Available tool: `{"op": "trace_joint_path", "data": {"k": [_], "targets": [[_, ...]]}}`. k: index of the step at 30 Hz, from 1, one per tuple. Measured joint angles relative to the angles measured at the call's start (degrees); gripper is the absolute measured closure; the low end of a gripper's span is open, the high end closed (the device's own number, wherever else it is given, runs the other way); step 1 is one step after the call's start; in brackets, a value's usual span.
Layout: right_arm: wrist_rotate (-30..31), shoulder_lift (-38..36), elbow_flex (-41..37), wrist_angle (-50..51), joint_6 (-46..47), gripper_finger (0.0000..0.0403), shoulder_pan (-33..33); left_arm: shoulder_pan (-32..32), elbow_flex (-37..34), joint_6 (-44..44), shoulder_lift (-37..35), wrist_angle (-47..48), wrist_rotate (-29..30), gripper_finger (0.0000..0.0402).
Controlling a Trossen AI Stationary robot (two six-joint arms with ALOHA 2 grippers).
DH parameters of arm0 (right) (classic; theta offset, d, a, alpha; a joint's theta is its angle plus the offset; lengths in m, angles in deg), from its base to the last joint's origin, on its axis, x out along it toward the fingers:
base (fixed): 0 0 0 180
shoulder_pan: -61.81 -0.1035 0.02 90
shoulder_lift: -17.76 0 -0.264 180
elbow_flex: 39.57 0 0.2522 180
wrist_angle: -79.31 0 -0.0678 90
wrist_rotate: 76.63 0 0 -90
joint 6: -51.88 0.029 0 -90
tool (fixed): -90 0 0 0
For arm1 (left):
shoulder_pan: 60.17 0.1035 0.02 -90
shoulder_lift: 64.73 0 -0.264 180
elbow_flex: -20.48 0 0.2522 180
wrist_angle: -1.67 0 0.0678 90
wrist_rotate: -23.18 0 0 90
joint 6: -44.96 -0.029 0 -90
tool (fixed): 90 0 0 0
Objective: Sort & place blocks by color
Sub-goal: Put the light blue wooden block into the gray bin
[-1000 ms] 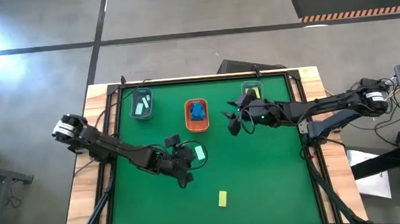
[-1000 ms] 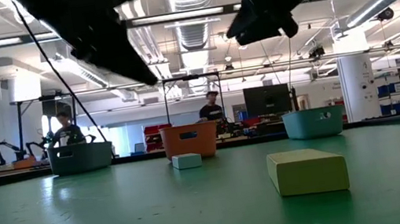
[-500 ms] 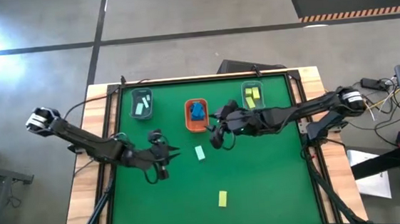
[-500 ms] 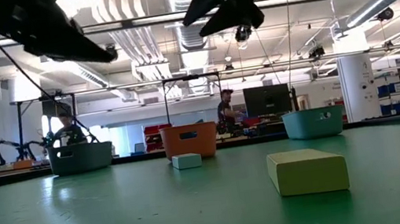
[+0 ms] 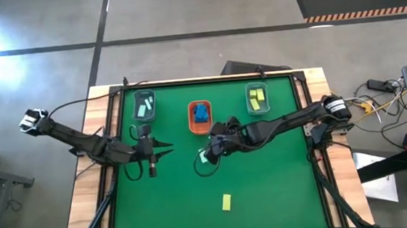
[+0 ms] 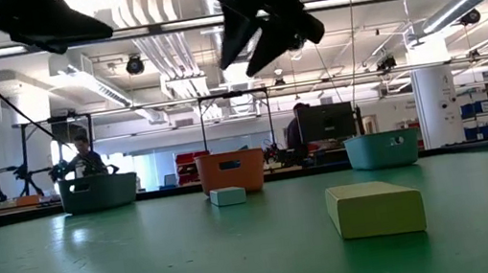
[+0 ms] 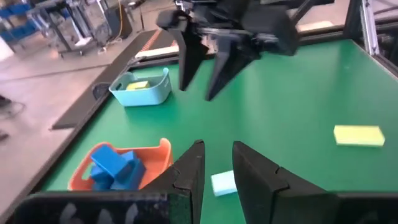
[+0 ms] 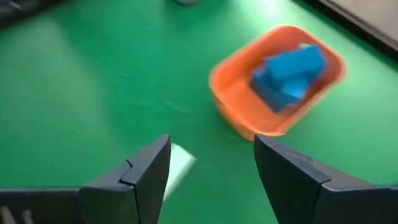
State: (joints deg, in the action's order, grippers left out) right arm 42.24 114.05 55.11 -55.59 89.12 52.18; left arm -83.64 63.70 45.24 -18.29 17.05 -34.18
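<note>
the right claw, fingers spread, has swung from upper right to frame centre over the mint block; the left claw, nearly closed and empty, retreated left.

The green table carries three trays, a mint block and a yellow block.

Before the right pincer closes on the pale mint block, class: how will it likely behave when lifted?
The mint block looks stiff, with flat faces lying level, so it probably won't roll. Being small, it is likely light. The right pincer hangs open above it.
</note>
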Motion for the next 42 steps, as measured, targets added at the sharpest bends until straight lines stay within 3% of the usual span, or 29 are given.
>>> {"op": "trace_joint_path", "data": {"k": [20,30,42], "targets": [[0.71,12.12,6.84,0.78,14.17,0.0184,-2.91,0.13,-0.88,-6.74,-4.37,-0.11,0.48,0.0337],[-0.87,18.01,6.80,-0.81,14.79,0.0182,-2.75,0.15,-0.87,-6.76,-4.22,-0.31,0.63,0.0337],[-2.35,21.60,6.76,-3.27,16.81,0.0110,-2.33,0.20,-0.84,-6.78,-3.83,-1.53,0.66,0.0337]]}}
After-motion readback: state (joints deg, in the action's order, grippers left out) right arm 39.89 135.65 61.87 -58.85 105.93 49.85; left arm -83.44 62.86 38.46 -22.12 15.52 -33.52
